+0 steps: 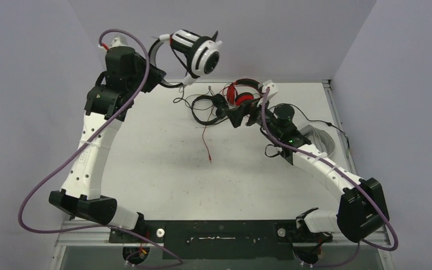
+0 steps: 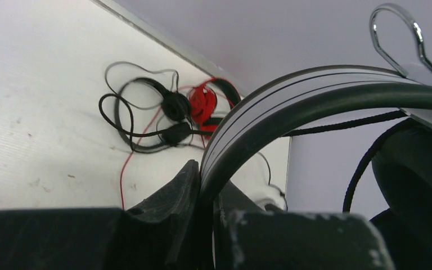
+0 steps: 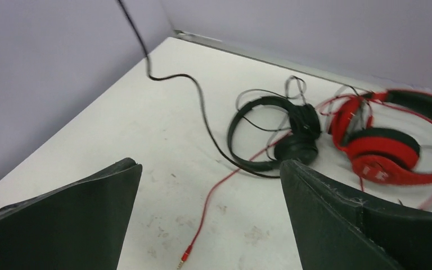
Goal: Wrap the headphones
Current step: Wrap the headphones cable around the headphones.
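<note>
Left gripper is clamping tight on the headband of the white-and-black headphones. In the left wrist view, the dark band is running straight down between the two fingers and is pinched there.

This set is hanging in the air over the far left corner of the table, close to the back wall. The band is arcing away from the gripper toward the right, and the ear cups are stacked at its right end. The near cup is facing down and right in the top view.

Right gripper is standing wide open, holding nothing and touching nothing. It is hovering well above the table and pointing at the tangle near the far edge.

- The black headphones are lying flat, cups together, with the band looping off to the left in the right wrist view.
- The red headphones are lying just to their right, with the band curving around the far and right side.
- The red cable is trailing toward the near side, its plug end resting on bare table.
</note>
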Robot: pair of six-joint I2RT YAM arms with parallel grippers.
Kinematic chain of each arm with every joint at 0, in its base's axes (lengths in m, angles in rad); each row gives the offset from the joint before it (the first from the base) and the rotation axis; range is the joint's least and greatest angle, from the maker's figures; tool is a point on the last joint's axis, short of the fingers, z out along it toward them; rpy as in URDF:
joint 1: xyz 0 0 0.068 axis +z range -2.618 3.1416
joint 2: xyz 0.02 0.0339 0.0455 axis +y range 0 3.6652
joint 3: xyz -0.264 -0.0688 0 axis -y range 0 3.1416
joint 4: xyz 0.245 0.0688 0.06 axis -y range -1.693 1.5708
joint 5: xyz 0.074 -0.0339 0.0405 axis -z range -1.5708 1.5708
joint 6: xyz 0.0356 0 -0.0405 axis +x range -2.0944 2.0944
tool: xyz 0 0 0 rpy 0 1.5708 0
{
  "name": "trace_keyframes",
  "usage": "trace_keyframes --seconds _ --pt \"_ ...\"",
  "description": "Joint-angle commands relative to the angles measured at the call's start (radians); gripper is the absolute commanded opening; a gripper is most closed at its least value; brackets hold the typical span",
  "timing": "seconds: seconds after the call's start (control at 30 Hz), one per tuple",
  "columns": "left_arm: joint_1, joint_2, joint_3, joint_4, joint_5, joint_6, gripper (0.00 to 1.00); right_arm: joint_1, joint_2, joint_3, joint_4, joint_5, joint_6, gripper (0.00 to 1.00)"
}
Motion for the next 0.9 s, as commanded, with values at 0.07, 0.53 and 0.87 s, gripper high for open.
trace_keyframes --seconds 0.07,0.53,0.87 --pt "-0.129 0.013 0.043 0.041 0.039 0.037 0.0 0.094 0.035 -0.073 0.414 -0.077 -0.098 0.99" --pt "-0.204 -0.026 0.063 0.025 0.12 0.057 0.0 0.18 0.373 0.051 0.677 -0.118 -0.078 0.99" --pt "-0.205 -0.041 0.098 -0.024 0.15 0.07 0.0 0.177 0.495 0.125 0.702 -0.012 -0.058 0.64"
